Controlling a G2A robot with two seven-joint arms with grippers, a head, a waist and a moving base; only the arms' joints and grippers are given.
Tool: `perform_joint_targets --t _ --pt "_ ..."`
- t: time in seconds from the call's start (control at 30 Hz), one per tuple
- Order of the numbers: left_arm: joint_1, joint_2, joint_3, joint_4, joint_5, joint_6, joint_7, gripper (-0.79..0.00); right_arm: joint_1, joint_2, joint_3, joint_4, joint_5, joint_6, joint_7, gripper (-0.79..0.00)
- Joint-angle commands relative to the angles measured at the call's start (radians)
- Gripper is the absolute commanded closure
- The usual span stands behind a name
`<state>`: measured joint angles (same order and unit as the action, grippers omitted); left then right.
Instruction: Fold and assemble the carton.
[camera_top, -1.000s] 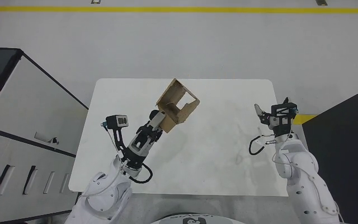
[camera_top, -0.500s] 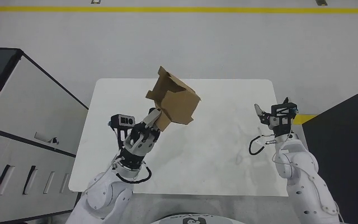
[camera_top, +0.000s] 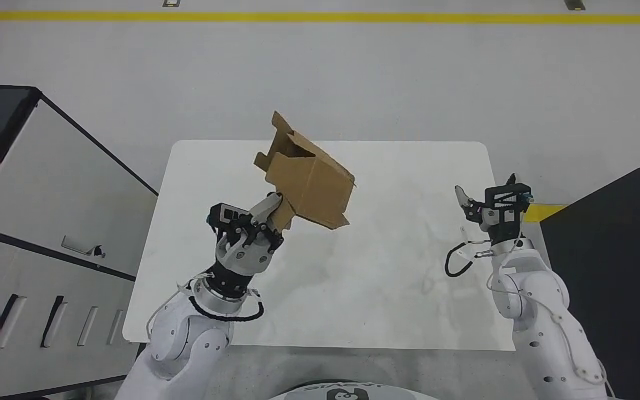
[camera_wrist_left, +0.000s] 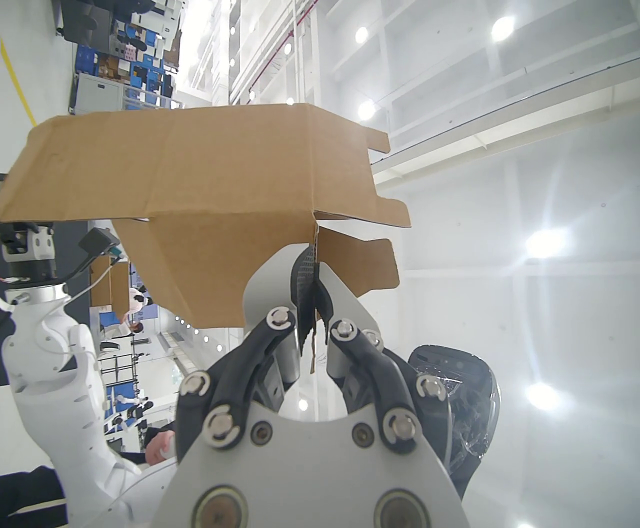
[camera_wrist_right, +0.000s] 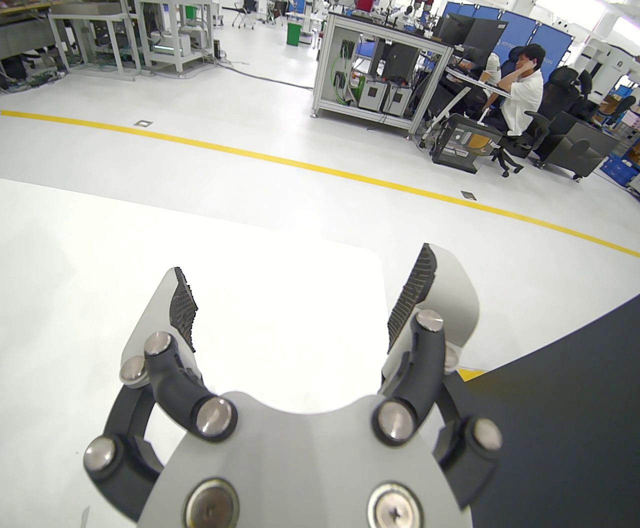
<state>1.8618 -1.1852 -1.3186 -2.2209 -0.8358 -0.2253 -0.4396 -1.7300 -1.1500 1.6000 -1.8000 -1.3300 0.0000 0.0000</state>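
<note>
A brown cardboard carton (camera_top: 308, 180) is held up in the air over the left half of the white table (camera_top: 400, 260), tilted, with its loose flaps pointing toward the table's far edge. My left gripper (camera_top: 275, 212) is shut on a flap edge at the carton's near lower corner. In the left wrist view the carton (camera_wrist_left: 200, 185) spreads above the gripper (camera_wrist_left: 314, 280), whose pads pinch a thin cardboard edge. My right gripper (camera_top: 478, 200) hovers at the table's right edge, apart from the carton. It stands open (camera_wrist_right: 305, 300) with nothing between its fingers.
A grey cabinet (camera_top: 50, 200) stands to the left of the table. A dark panel (camera_top: 600, 250) borders the table's right side. A yellow floor line (camera_top: 320, 16) runs beyond the far edge. The table's middle and right are bare white surface.
My left arm has turned the carton over: its open side, which faced up a second ago, now faces away, and the carton has risen and shifted slightly left. The right arm is unmoved.
</note>
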Motion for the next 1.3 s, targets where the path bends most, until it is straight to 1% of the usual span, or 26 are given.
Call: perform_joint_targets --t 0.0,0.17,0.37,0.5,0.6,0.83,0.87,0.97,1.07,1.2,1.27 --pt "0.0 0.0 0.0 0.0 0.0 0.0 0.0 0.0 0.0 0.0 0.0 0.0 0.0 0.0 0.0 -0.785" --pt "-0.002 -0.001 0.001 0.001 -0.003 0.004 0.007 0.0 0.0 0.0 0.0 0.0 0.0 0.0 0.0 -0.785" --pt "-0.013 -0.005 0.022 0.0 -0.075 0.053 0.037 0.0 0.0 0.0 0.0 0.0 0.0 0.0 0.0 -0.785" --pt "-0.008 -0.01 0.04 0.0 -0.113 0.056 0.087 0.0 0.0 0.0 0.0 0.0 0.0 0.0 0.0 -0.785" --pt "-0.016 -0.015 0.052 0.003 -0.104 0.044 0.13 0.0 0.0 0.0 0.0 0.0 0.0 0.0 0.0 -0.785" --pt "-0.018 -0.015 0.052 0.005 -0.107 0.044 0.138 0.0 0.001 0.0 0.0 -0.002 0.002 -0.003 -0.003 -0.785" --pt "-0.021 -0.016 0.05 0.007 -0.103 0.049 0.15 0.0 0.004 0.0 -0.002 -0.009 0.012 -0.027 -0.015 -0.785" --pt "-0.026 -0.017 0.046 0.009 -0.095 0.064 0.171 0.0 0.007 0.007 0.015 -0.027 0.014 -0.158 -0.053 -0.785" --pt "-0.03 -0.017 0.04 0.012 -0.093 0.081 0.171 0.0 0.005 0.018 0.042 -0.058 0.018 -0.342 -0.071 -0.785" --pt "-0.035 -0.018 0.031 0.015 -0.096 0.093 0.177 0.0 0.009 0.037 0.076 -0.11 -0.016 -0.593 -0.096 -0.785" --pt "-0.04 -0.019 0.032 0.016 -0.097 0.098 0.179 0.0 0.015 0.043 0.089 -0.118 -0.012 -0.673 -0.108 -0.785"
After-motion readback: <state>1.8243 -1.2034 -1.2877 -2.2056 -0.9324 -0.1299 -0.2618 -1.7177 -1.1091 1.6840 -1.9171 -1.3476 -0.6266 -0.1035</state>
